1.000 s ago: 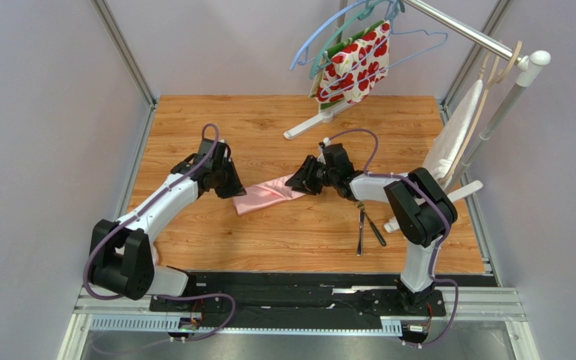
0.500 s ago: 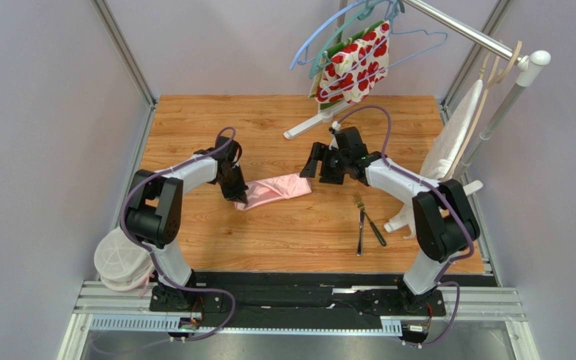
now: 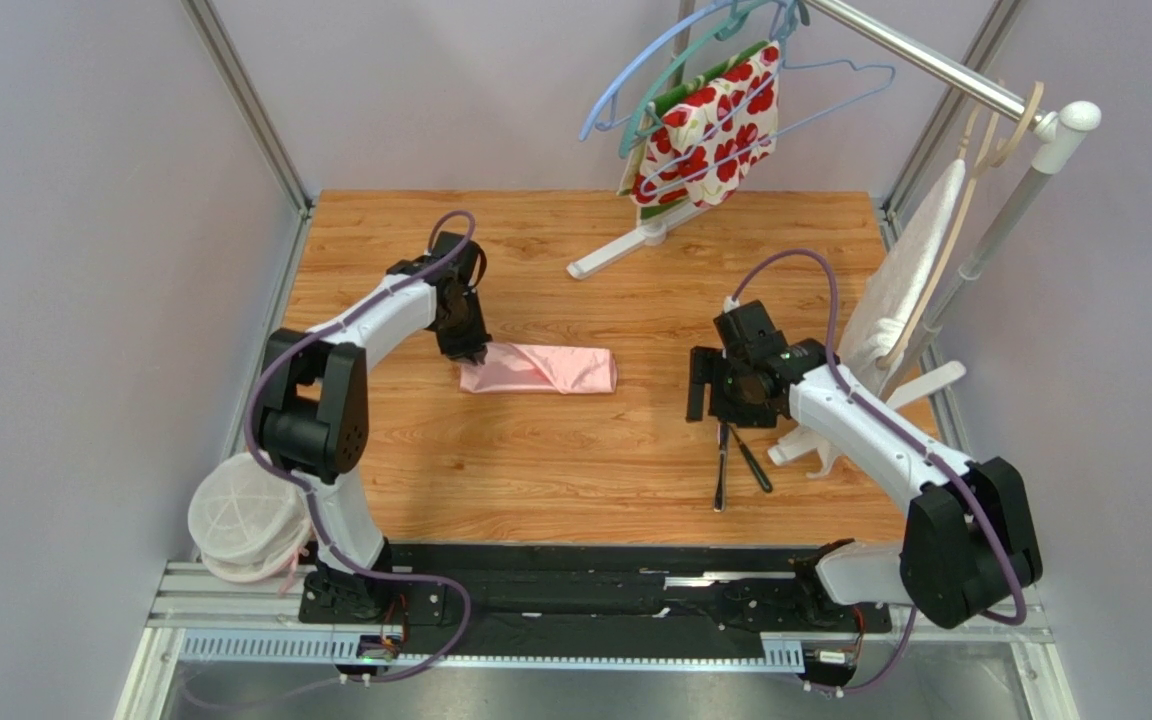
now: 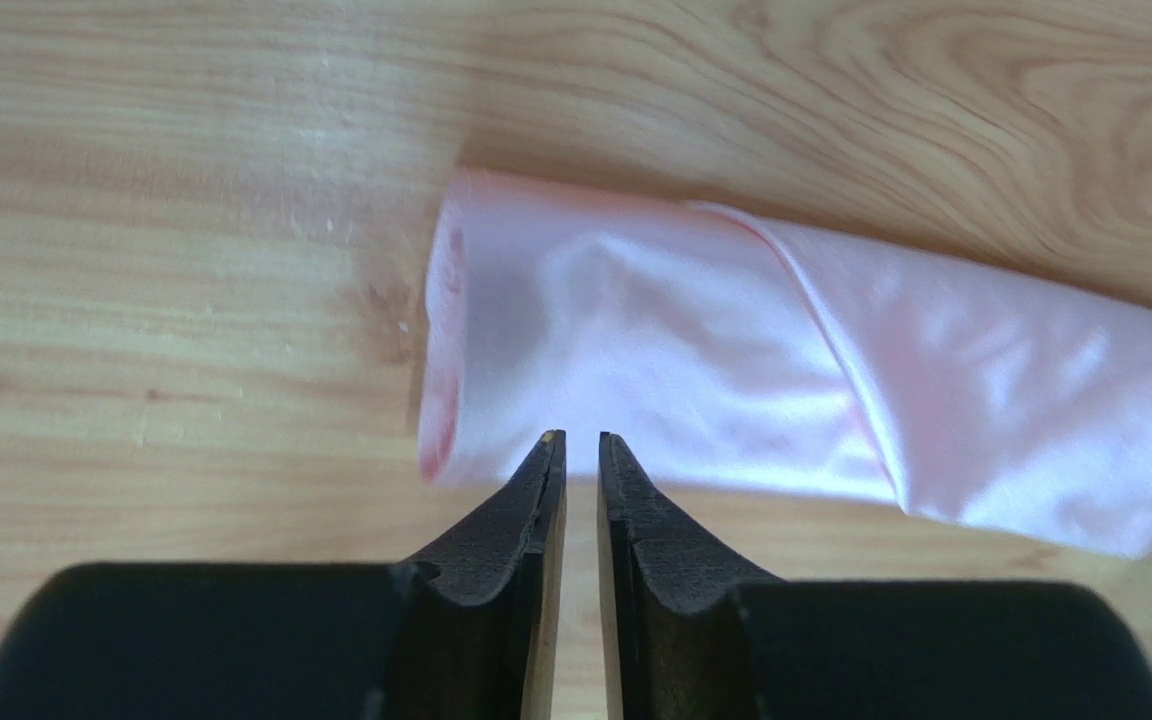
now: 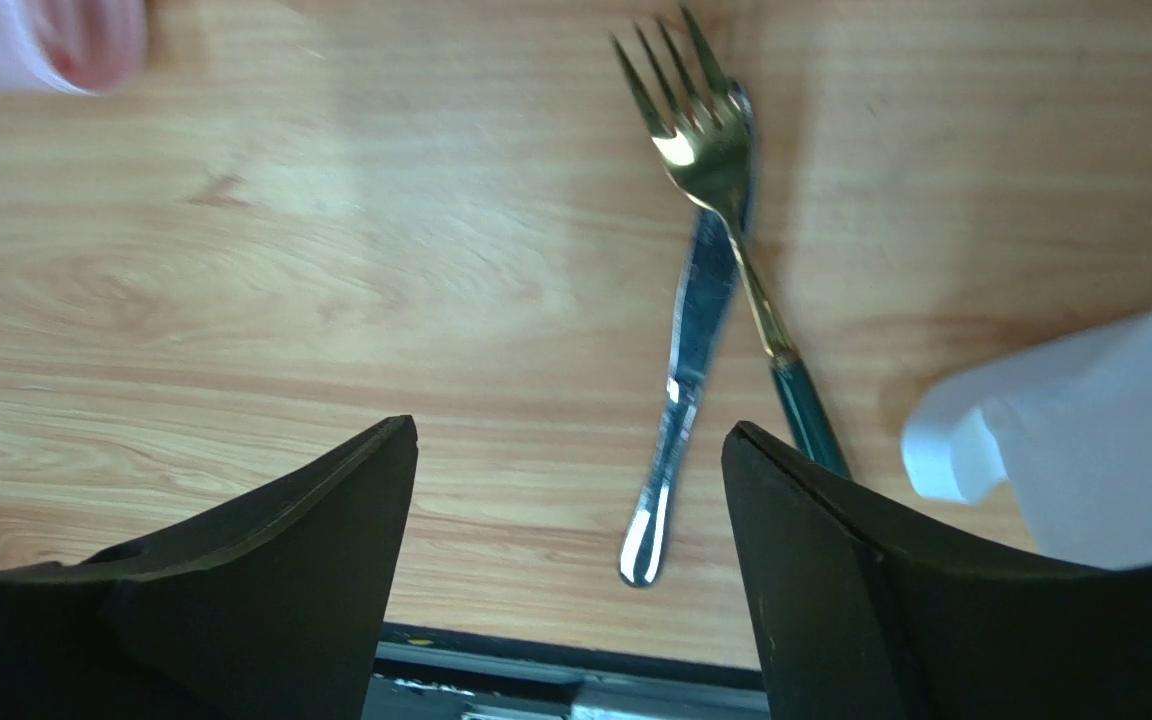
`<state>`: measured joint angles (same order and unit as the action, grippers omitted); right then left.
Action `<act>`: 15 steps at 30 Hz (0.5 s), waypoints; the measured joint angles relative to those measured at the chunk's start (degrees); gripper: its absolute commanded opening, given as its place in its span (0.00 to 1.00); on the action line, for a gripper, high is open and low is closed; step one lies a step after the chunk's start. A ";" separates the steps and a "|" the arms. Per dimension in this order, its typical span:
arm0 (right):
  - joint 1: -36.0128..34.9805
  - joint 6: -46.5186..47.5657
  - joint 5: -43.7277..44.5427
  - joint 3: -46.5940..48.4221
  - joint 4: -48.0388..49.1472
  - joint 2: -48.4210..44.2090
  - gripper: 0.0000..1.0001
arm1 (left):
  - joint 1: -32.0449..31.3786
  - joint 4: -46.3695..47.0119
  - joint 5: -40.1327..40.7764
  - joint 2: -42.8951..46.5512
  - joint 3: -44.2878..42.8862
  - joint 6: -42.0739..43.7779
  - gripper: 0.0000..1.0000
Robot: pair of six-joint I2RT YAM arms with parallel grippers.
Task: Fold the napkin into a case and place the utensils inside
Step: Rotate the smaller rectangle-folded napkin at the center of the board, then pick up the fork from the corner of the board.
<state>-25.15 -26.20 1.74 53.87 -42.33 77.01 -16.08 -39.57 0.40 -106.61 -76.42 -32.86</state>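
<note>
The napkin lies on the wooden table as a flat, oblong light-pink case, lengthwise left to right. My left gripper is at its left end; in the left wrist view the left gripper has its tips over the case's near edge, a thin slit apart, with nothing between them. The utensils lie crossed on the bare wood to the right: a fork with a dark green handle and a silver knife. My right gripper hovers just above them, and the right gripper stands wide open and empty.
A clothes rack crosses the back right, with a red-and-white floral cloth on hangers and a white cloth. The rack's white feet rest on the table; one foot lies right next to the fork. A white round container sits beside the left arm's base.
My right gripper let go of the napkin, opened wide and swung right and nearer, over the utensils. The napkin now lies flat and straight. The left gripper stayed at its left end.
</note>
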 measured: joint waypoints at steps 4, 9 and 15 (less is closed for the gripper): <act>0.09 -1.33 1.75 -4.07 -2.82 -2.21 0.68 | -2.80 -0.76 -0.13 8.04 0.90 0.39 0.26; 0.09 -2.54 2.10 -8.17 -2.84 -2.21 0.63 | -9.66 1.66 -4.00 17.51 3.15 -0.11 0.34; -0.26 -3.41 2.14 -11.82 0.48 -1.81 0.61 | -18.91 5.38 -10.32 21.09 10.10 -2.73 0.35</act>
<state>-25.41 -29.61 3.88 42.04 -41.85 75.20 -34.98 -34.20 -9.91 -85.52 -66.32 -35.59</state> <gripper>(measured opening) 0.612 0.350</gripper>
